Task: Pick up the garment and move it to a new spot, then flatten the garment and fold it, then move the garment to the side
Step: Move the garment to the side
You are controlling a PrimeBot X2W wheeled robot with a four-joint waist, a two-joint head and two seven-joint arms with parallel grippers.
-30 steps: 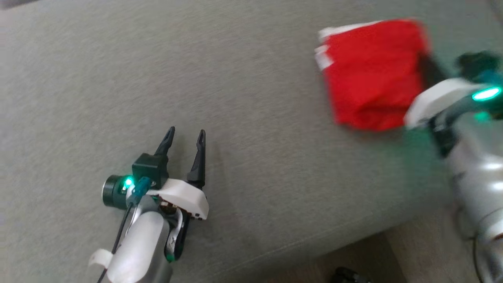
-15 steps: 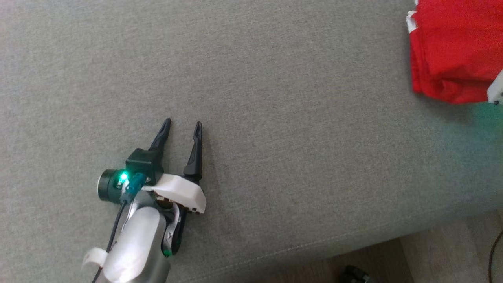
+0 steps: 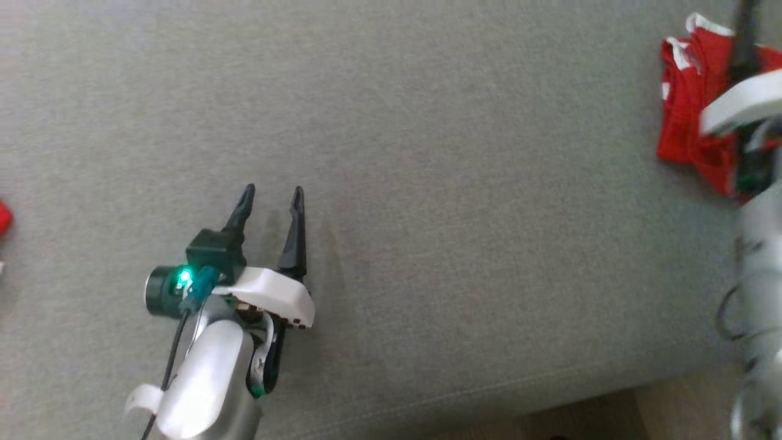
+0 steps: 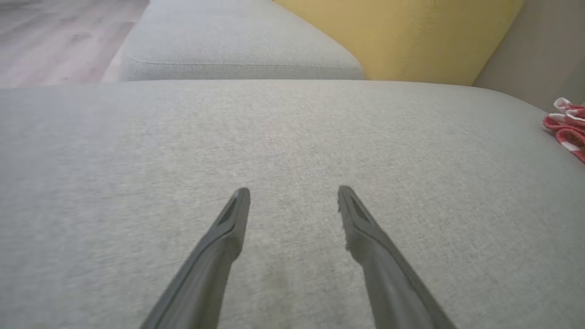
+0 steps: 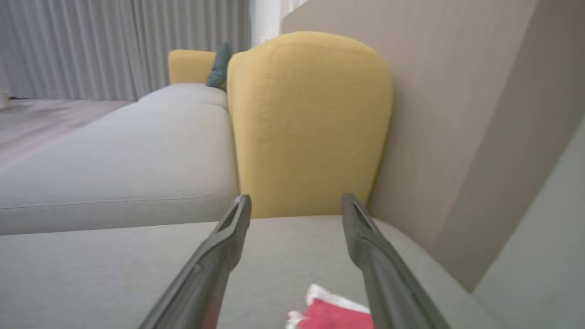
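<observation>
Judging from how things lie, the last step, moving the garment (image 3: 684,122) to the side, looks all but done. The red cloth sits bunched on the grey sofa seat (image 3: 458,183) at the far right of the head view, well apart from the left tool (image 3: 272,192). That tool hovers over bare fabric, fingers spread and empty. The right tool (image 5: 296,198) is also wide open with nothing between its fingers, and its own camera shows the garment lying just below them, near the yellow cushion (image 5: 311,123). The next move likely calls for lifting that tool straight clear, so neither finger catches a fold and drags it loose. The right arm (image 3: 742,101) is blurred and covers part of the cloth, so I cannot tell whether the fold is tidy. The right wrist view cuts the garment off at its bottom edge. A small red scrap (image 3: 3,217) at the head view's left edge is too cropped to identify.
</observation>
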